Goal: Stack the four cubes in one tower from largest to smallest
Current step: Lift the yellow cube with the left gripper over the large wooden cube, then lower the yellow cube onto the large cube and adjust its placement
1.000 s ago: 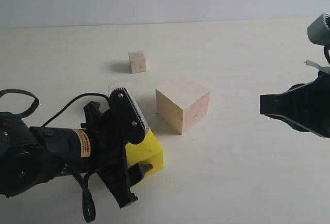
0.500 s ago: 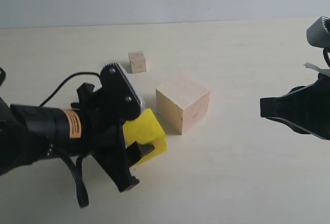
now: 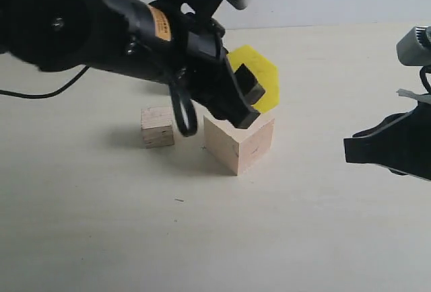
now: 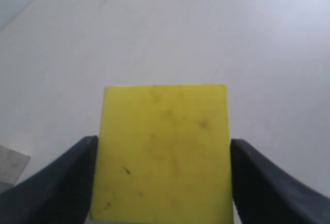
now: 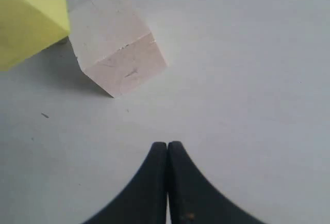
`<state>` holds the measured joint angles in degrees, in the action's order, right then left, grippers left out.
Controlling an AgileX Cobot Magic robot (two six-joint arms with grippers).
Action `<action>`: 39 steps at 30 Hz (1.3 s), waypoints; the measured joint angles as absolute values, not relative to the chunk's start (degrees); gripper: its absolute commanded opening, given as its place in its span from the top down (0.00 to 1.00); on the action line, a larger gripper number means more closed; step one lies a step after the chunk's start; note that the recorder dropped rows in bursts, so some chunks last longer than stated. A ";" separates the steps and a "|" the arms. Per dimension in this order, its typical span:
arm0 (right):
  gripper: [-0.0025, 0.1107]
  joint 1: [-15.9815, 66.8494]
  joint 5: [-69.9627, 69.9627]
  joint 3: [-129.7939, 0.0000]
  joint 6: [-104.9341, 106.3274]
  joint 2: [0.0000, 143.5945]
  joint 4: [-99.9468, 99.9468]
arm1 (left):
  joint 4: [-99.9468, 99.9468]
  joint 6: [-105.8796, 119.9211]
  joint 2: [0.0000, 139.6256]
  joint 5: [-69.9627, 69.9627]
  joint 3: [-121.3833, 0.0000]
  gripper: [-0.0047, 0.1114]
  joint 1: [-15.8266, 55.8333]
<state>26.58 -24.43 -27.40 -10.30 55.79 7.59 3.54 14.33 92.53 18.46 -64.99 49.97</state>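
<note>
The left gripper (image 3: 252,91) has lifted the bright yellow cube (image 3: 264,75) off the pale table (image 3: 303,238) at the near left and carried it over the big pale wooden cube (image 3: 244,145). The small darker wooden cube (image 3: 157,127) now shows.

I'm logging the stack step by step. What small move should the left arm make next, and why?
Probably centre the yellow cube over the large pale wood cube and lower it onto its top. The left gripper holds the yellow cube clamped in the air, just above and beyond that cube and not resting on it. Nothing is stacked on it yet.
</note>
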 measured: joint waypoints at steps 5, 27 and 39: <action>0.98 26.58 -25.37 -27.40 -10.30 55.79 7.36 | 3.54 8.68 99.34 21.09 -70.41 0.95 47.79; 0.98 26.58 -28.27 -27.40 -10.30 55.88 7.34 | 2.47 9.96 107.58 28.42 -76.93 0.96 46.11; 0.98 26.58 -28.97 -27.40 -10.30 55.88 7.34 | 2.35 10.36 107.58 24.76 -76.93 0.96 45.94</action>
